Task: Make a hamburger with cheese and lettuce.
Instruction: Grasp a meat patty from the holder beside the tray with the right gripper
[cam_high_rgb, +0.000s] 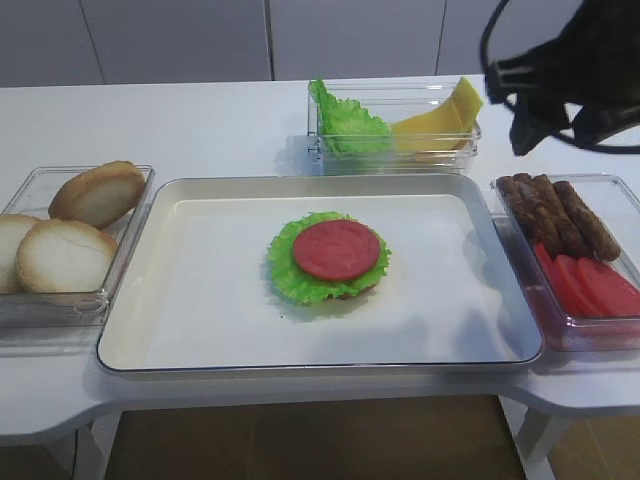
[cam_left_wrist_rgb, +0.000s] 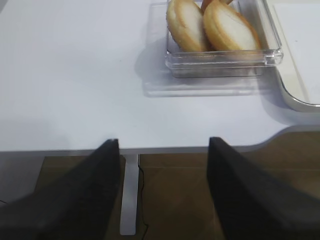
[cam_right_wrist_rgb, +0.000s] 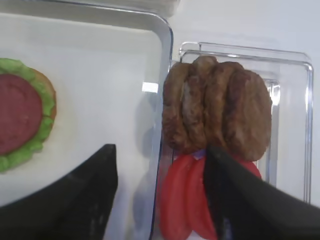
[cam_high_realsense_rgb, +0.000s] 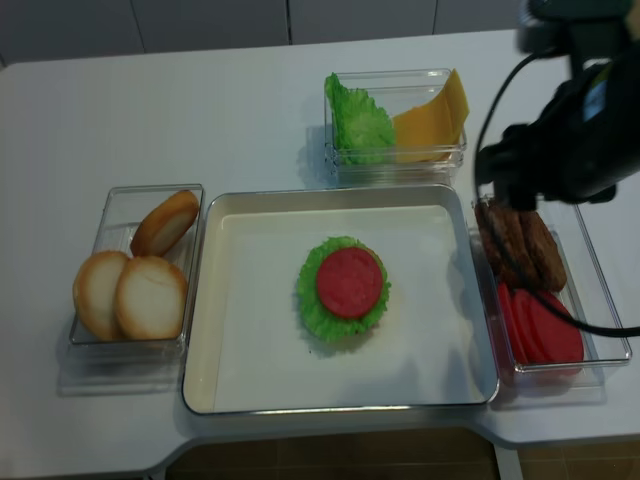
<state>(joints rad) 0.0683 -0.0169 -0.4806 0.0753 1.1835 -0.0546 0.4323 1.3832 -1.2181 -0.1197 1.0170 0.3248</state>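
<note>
Now hovering above the right-hand bin, right gripper (cam_right_wrist_rgb: 160, 192) with jaws spread and empty, brown patties (cam_right_wrist_rgb: 217, 112) directly beyond its fingertips, standing on edge in a row, hamburger (cam_high_rgb: 328, 255) mid-tray to the left, still patty-less.

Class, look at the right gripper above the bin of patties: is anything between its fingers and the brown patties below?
Nothing visible blocks it. The right gripper is open above the lidless bin, with the patties exposed; only the tomato slices lie beside them.
</note>
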